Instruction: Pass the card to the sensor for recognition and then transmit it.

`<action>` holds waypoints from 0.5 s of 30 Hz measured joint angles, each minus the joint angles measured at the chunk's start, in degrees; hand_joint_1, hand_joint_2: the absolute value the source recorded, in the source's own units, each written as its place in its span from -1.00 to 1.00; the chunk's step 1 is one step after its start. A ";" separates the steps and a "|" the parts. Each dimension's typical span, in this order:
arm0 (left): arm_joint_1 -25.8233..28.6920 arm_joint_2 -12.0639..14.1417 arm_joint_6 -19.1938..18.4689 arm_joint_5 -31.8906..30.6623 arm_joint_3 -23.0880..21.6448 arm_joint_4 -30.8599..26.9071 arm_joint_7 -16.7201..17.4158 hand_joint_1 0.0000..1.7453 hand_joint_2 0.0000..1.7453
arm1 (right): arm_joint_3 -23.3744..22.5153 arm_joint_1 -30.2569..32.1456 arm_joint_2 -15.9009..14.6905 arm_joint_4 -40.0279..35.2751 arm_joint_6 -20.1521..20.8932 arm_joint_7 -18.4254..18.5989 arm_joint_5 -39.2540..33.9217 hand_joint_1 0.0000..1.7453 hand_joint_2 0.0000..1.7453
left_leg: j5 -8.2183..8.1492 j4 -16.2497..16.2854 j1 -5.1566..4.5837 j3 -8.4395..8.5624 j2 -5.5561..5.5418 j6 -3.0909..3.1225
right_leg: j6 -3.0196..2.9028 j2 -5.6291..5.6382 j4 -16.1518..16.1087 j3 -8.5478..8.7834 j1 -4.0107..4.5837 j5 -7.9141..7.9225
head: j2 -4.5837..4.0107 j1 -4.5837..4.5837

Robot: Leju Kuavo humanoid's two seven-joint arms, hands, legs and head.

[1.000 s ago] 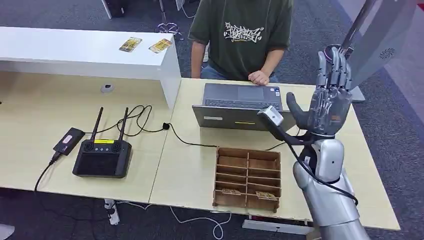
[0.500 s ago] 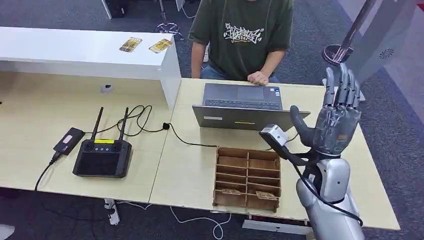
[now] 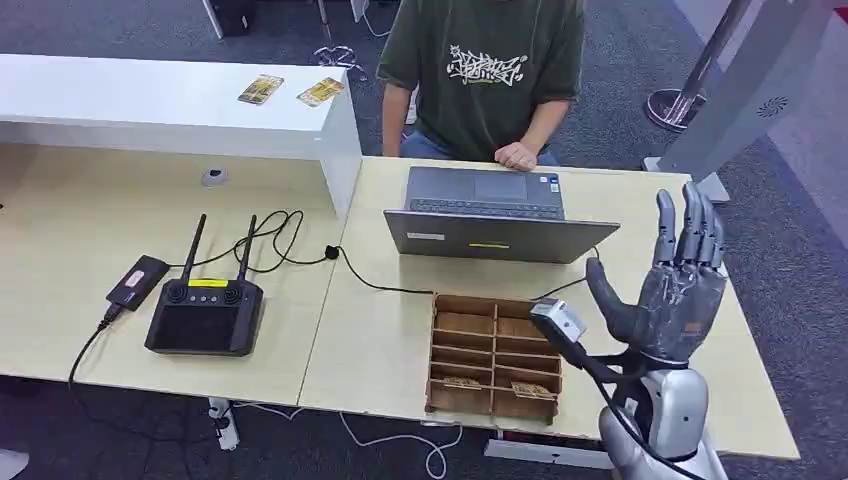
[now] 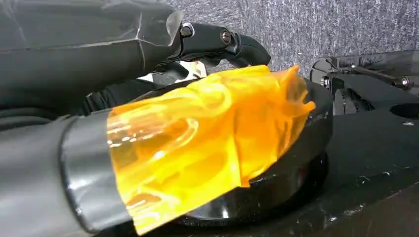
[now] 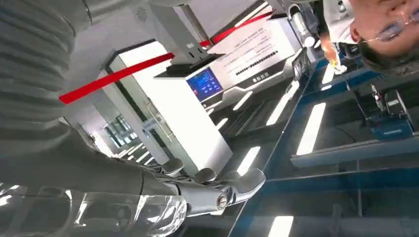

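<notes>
two cards (image 3: pixel 261 89) (image 3: pixel 321 92) lie on the white counter (image 3: pixel 150 100) at far left. a remote controller (image 3: pixel 205 315) sits on the table (image 3: pixel 370 340); a wooden divided tray (image 3: pixel 495 355) holds more cards (image 3: pixel 527 389) in its near compartments. the right robot hand (image 3: pixel 672 290) is raised, released, fingers spread. the left robot hand's (image 4: pixel 148 64) state i cannot tell.

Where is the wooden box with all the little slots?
In the head view, the brown wooden slotted box sits at the pale table's near edge, before the grey laptop, beside the robot's raised right hand.
</notes>
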 joint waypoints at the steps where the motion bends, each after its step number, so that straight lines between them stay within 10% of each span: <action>1: 0.08 -0.04 0.00 0.00 0.33 0.00 -0.20 -1.00 -1.00 | -0.18 0.68 0.00 -0.46 0.00 -0.29 0.11 -1.00 1.00 | 0.00 0.00 0.00 0.00 0.00 0.00 | 0.00 0.00 0.00 0.00 0.00 0.00 | 0.00 0.02; 15: 0.22 -0.24 0.24 0.00 2.06 0.00 -0.37 -1.00 -1.00 | -2.25 7.97 0.00 -5.91 -0.07 -2.49 1.01 -1.00 1.00 | -0.01 -0.01 0.00 0.00 0.01 -0.01 | 0.00 0.01 0.00 0.01 0.00 -0.01 | 0.00 0.00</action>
